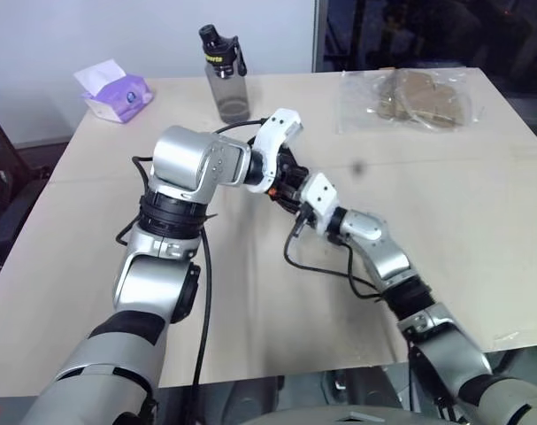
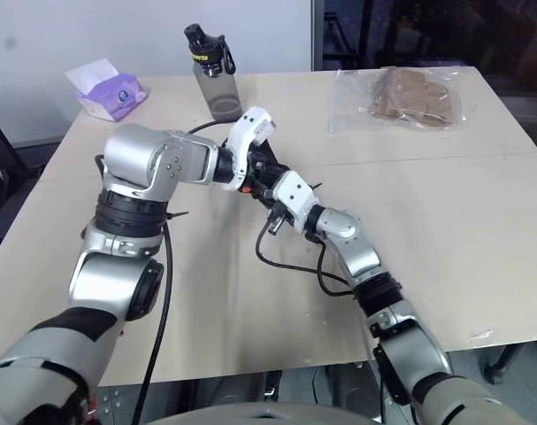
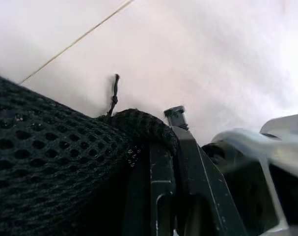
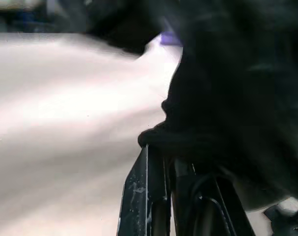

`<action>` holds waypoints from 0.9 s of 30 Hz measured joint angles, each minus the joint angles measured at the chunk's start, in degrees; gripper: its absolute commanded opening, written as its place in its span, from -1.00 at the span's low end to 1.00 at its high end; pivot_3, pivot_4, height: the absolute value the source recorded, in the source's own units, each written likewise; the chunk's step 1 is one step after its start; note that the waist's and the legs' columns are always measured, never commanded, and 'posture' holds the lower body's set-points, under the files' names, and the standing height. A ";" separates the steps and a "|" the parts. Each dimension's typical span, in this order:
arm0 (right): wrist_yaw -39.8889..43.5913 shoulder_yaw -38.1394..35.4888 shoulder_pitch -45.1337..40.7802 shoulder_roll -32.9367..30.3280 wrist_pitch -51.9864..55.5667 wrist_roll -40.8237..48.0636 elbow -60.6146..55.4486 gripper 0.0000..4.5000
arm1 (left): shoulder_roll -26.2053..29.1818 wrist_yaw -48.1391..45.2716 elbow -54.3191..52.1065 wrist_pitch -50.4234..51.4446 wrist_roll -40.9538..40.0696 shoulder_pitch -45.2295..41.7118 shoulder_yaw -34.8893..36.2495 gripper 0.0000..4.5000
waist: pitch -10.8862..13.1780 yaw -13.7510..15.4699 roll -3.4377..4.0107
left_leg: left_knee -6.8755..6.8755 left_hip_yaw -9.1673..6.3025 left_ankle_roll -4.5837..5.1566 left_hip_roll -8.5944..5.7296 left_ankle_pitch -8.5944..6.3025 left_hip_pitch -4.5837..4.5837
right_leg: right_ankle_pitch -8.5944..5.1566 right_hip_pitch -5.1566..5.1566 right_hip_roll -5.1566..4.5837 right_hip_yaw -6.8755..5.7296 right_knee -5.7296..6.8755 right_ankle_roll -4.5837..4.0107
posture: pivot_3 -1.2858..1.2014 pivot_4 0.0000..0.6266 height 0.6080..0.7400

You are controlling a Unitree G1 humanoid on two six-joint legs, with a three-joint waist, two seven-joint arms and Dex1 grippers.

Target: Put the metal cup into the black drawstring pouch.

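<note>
One table is carrying everything. One grey bottle with a black cap is standing on it, one purple tissue pack is lying near it, and one clear plastic bag with brown contents is lying well apart from both. One black mesh pouch is showing between two grippers, left and right, with one cord end hanging from it.
</note>
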 measured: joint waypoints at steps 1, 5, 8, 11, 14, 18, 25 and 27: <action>-0.04 0.10 -0.05 0.06 -0.54 -0.60 0.24 -0.94 | -0.21 0.28 0.36 0.19 -0.05 -0.03 0.52 -1.00 | 0.00 0.00 0.00 | 0.00 -0.01 0.00 0.00 0.00 -0.01 | 0.00 0.00 0.00 0.00 -0.01 0.00 | 0.03 -0.52 1.00; -0.52 3.14 -1.45 -2.89 -4.29 -6.81 1.27 -0.94 | -1.73 2.03 3.03 2.73 -0.52 -0.68 3.14 -1.00 | 0.00 0.02 0.00 | 0.00 -0.01 -0.01 -0.01 0.01 -0.01 | 0.00 -0.01 -0.01 0.00 0.00 0.00 | 0.03 -0.52 1.00; -1.97 3.16 -2.98 -3.96 -3.54 -9.90 1.26 -0.94 | -2.35 2.66 6.72 7.49 -2.22 -1.37 6.70 -1.00 | 0.00 -0.10 0.00 | 0.00 -0.02 -0.01 -0.02 0.01 0.01 | 0.00 -0.01 0.01 0.00 0.03 0.00 | 0.03 -0.52 1.00; -1.52 -4.65 -1.97 3.45 7.61 3.05 -0.43 -0.94 | -1.93 3.13 6.17 7.90 -3.24 -1.72 8.45 -1.00 | 0.02 -0.29 -0.03 | -0.02 -0.10 -0.05 0.21 0.01 -0.03 | 0.02 -0.05 -0.04 0.04 0.04 -0.02 | 0.03 -0.52 1.00; 2.16 -3.41 -0.91 0.83 9.41 5.03 -4.01 -0.94 | -1.21 3.05 3.72 7.46 -4.35 -1.13 7.28 -1.00 | 0.01 0.25 -0.01 | -0.06 -0.16 -0.08 0.10 -0.01 -0.07 | 0.01 -0.08 -0.07 0.04 -0.01 -0.02 | 0.03 -0.52 1.00; 4.84 3.79 0.23 -4.37 3.56 -3.33 -4.53 -0.94 | -2.04 3.59 5.73 7.35 -4.61 -0.08 6.75 -1.00 | 0.02 0.16 -0.02 | 0.01 -0.04 -0.05 -0.17 -0.02 -0.09 | 0.03 -0.07 -0.16 0.03 -0.03 0.04 | 0.03 -0.52 1.00; 0.36 -8.62 -1.01 4.28 16.16 10.39 -4.61 -0.94 | -1.54 4.08 4.01 7.62 -6.75 -1.34 8.53 -1.00 | 0.02 -0.07 -0.03 | -0.08 -0.10 -0.11 0.14 0.00 -0.04 | 0.07 -0.13 -0.17 0.08 0.03 0.03 | 0.03 -0.52 1.00; 0.47 -11.11 -1.40 4.98 19.52 13.89 -4.61 -0.94 | -0.08 3.20 1.62 7.69 -8.22 -0.35 7.93 -1.00 | 0.02 0.05 -0.02 | -0.11 -0.10 -0.11 0.13 -0.01 -0.08 | 0.07 -0.17 -0.19 0.09 0.00 0.03 | 0.03 -0.52 1.00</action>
